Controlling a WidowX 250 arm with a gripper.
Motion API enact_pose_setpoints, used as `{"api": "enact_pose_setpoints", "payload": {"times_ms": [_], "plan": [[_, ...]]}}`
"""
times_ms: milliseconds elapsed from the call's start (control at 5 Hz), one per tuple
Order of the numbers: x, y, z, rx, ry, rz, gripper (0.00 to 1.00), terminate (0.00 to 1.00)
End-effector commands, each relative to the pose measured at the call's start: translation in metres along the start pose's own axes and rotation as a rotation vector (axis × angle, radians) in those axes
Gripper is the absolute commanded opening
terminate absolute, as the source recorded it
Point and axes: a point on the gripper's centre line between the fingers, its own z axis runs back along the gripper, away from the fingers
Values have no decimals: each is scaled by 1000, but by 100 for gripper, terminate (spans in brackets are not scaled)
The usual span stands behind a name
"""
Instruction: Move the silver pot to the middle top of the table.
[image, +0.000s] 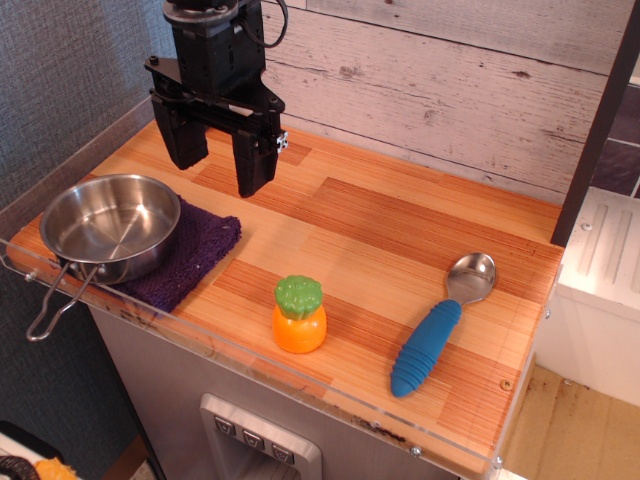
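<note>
Wood-plank striped worktop (400, 230) with a clear acrylic rim along its edges, set against a whitewashed plank wall.

Silver pot (108, 225) at the near left corner, sitting upright on a purple cloth (200, 250), bowl empty and shiny, thin wire loop handle (52, 300) reaching out past the rim toward the lower left. Cloth partly covered by the pot, spreading out to its right.

Black gripper (222, 150) above the back left of the worktop, behind and to the right of the pot, clear of it and touching nothing. Jaws spread apart, pointing down, nothing between them; the tips are clear of the wood.

Toy carrot-like piece (299, 315), orange body with green top, standing upright near the front edge, about midway along. Spoon (440, 325) with a silver bowl and a ribbed blue handle lying flat toward the right, bowl pointing to the back, handle toward the front. Both well apart from the pot and from each other.
</note>
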Motion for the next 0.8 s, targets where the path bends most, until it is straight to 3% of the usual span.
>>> {"api": "enact_pose_setpoints", "payload": {"times_ms": [0,200,400,600], "plan": [[0,0,0,0,0,0,100,0],[-9,18,-5,-31,-15,31,100,0],[-20,39,-10,-10,-12,97,100,0],[-30,53,-16,18,30,157,100,0]]}}
